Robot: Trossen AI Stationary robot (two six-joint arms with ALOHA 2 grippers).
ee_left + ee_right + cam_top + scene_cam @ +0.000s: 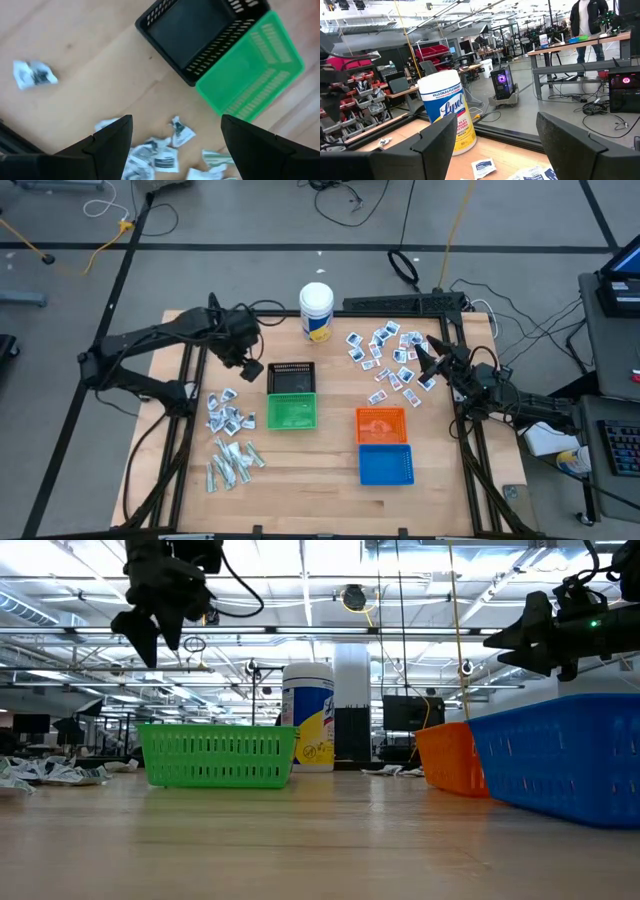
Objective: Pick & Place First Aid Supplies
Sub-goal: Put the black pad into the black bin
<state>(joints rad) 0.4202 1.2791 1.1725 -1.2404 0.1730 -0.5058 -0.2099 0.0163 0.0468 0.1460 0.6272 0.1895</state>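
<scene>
White square packets with blue print (388, 360) lie scattered on the table's far right; a second heap (229, 414) and pale narrow strips (232, 463) lie on the left. My left gripper (249, 367) hangs open above the table, between the black basket (291, 377) and the left heap, which shows below it in its wrist view (155, 156). My right gripper (425, 358) is open and raised at the right edge of the blue-print packets, pointing toward the canister (447, 109). Neither holds anything.
Black and green baskets (291, 413) stand side by side mid-table; orange (381, 424) and blue (385, 464) baskets stand to the right. The white canister (316, 310) stands at the far edge. Bare wood lies along the near edge. A person stands far off in the room (590, 20).
</scene>
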